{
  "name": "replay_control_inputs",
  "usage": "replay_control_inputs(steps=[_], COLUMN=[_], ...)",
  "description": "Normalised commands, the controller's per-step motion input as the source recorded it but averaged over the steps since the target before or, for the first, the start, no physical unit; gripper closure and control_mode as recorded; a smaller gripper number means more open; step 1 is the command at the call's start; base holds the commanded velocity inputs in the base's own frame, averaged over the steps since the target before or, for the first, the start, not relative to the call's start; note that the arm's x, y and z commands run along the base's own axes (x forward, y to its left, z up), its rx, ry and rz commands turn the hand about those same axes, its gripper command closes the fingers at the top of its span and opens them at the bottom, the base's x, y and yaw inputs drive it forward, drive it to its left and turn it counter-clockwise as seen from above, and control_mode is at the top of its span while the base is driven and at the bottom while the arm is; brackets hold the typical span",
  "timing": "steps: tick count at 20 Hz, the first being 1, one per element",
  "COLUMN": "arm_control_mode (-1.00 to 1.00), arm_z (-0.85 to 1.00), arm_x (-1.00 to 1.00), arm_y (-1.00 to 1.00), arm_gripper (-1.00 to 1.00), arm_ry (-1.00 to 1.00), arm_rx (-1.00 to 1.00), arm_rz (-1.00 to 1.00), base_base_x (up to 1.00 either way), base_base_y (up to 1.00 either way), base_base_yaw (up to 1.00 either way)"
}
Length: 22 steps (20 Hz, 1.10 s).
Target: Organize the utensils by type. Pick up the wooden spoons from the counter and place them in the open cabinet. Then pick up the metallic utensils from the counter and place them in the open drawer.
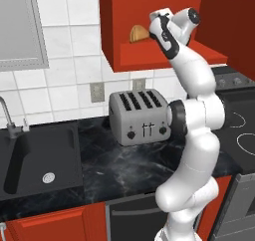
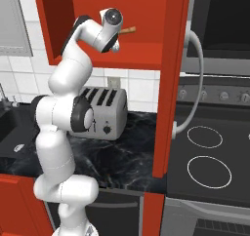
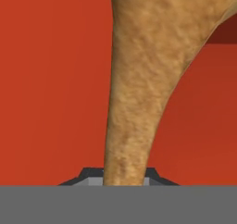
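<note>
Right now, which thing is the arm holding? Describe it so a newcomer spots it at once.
Find the open red cabinet on the wall above the grey toaster. Inside it, the gripper is shut on a wooden spoon. It is the one tan, grainy piece against the red interior, its rounded bowl pointing into the cabinet.

no readable text, labels or numbers anywhere (toaster [image 1: 140,116] markings illegible)
</note>
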Motion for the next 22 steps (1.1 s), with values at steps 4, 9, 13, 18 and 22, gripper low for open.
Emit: replay_control_inputs(steps=[4, 9, 13, 18, 22], arm_control_mode=[-1.0, -1.0, -1.0, -1.0, -1.0], arm_z=[-0.2, -0.22, -0.24, -0.22, -0.22], arm_x=[0.35, 0.09, 0.01, 0.0, -0.11], arm_y=[0.1, 0.0, 0.0, 0.0, 0.0], arm_gripper=[-1.0, -1.0, -1.0, -1.0, -1.0], arm_ry=[0.0, 0.0, 0.01, 0.02, 0.0], arm_rx=[0.0, 0.0, 0.0, 0.0, 0.0], arm_rz=[0.02, 0.07, 0.1, 0.11, 0.12], base_base_x=[0.0, 0.0, 0.0, 0.0, 0.0], base_base_y=[0.0, 0.0, 0.0, 0.0, 0.0], base_base_yaw=[0.0, 0.0, 0.0, 0.0, 0.0])
